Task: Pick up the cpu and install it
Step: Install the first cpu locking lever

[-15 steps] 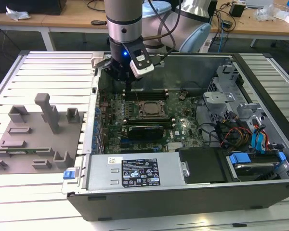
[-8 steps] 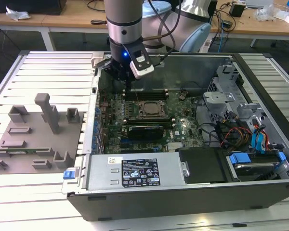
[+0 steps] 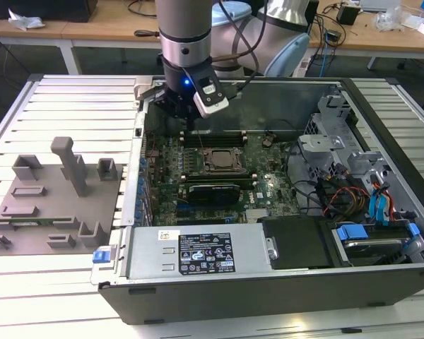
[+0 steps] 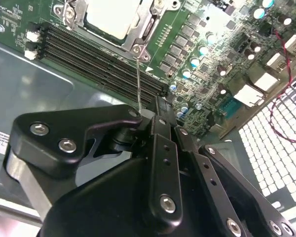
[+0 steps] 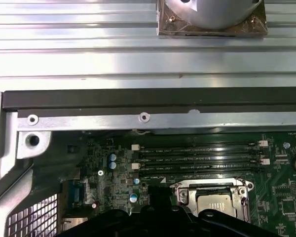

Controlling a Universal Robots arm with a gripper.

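Exterior view: end effector (image 3: pixel 189 116) hangs inside open pc case (image 3: pixel 381 282), above memory slots (image 3: pixel 198 141). It's clenched, holding nothing. Cpu (image 3: pixel 219 161) already sits in socket frame (image 3: pixel 234 168), just beyond slots, square so no long axis. Expansion card (image 3: pixel 213 192) close on far side, room kinda tight.

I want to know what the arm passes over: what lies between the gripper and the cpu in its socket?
In the second wrist view, the black memory slots run across the board between the gripper and the cpu, along with the socket frame's edge.
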